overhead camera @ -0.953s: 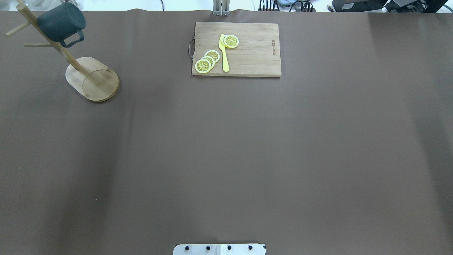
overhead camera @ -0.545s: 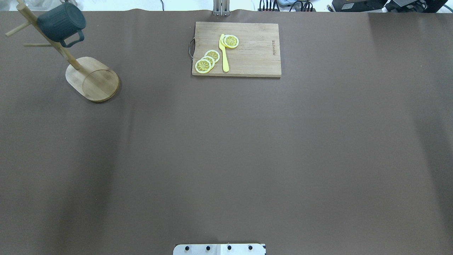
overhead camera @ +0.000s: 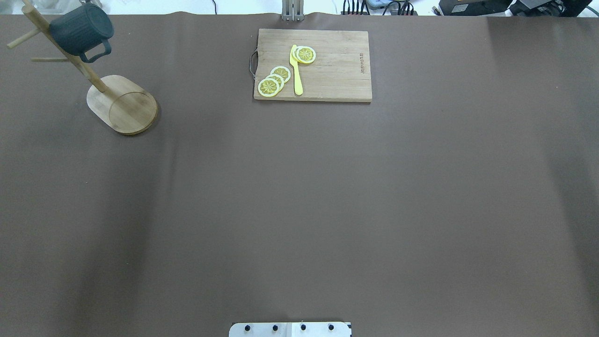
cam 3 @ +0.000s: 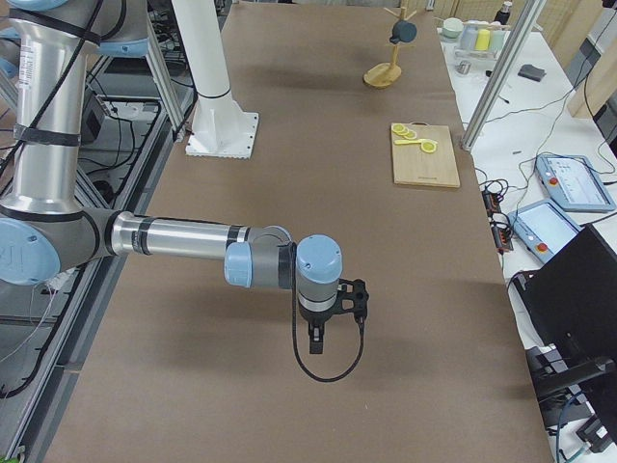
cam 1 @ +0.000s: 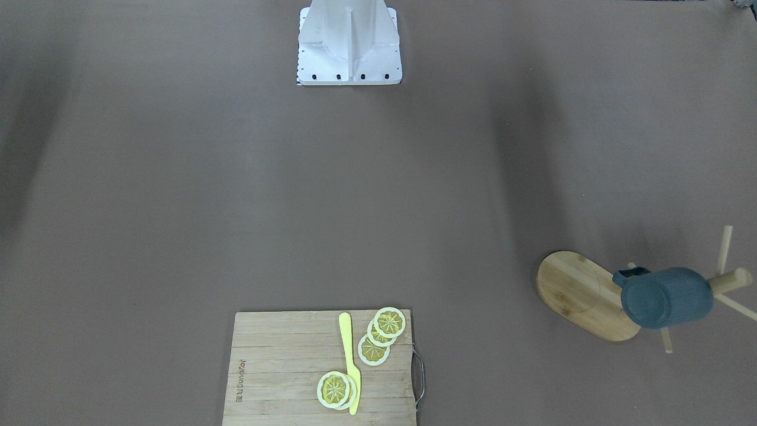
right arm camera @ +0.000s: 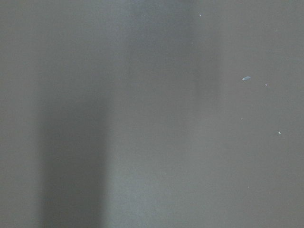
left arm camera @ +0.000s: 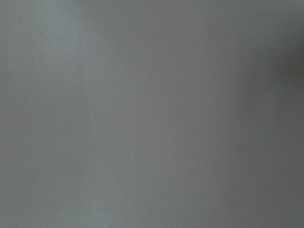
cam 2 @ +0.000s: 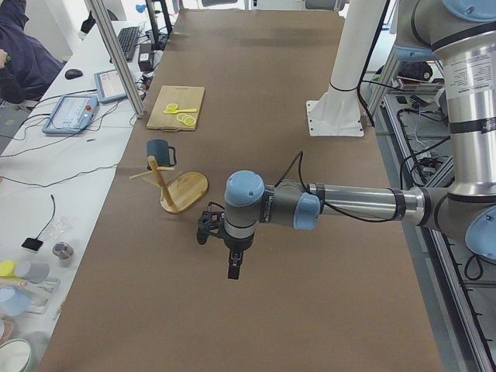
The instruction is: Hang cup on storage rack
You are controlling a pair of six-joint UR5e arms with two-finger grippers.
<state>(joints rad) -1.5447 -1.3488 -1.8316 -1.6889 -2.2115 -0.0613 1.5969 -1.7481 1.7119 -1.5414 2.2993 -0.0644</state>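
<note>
Evidently the cup (overhead camera: 80, 29) is off the table and high on the storage rack (overhead camera: 122, 106), its ribbed dark teal body tilted against the round post with its long axis leaning away from the oval bamboo base. The small loop handle juts out free on the base side, so I judge the cup sits over a thin peg by its mouth, though that contact is hidden. From the rack, the left gripper (cam 2: 232, 267) hangs well apart on the robot's side, pointing down over bare brown table (overhead camera: 299, 210). It is the nearer tool should any correction be needed. The right gripper (cam 3: 316, 340) is much farther from the rack, toward the table's other end. How wide either stands, I cannot tell. Also beyond the rack, toward that end, lies a slatted wooden cutting board (overhead camera: 327, 70) with lemon slices (overhead camera: 269, 87) and a yellow knife (overhead camera: 296, 70).
</note>
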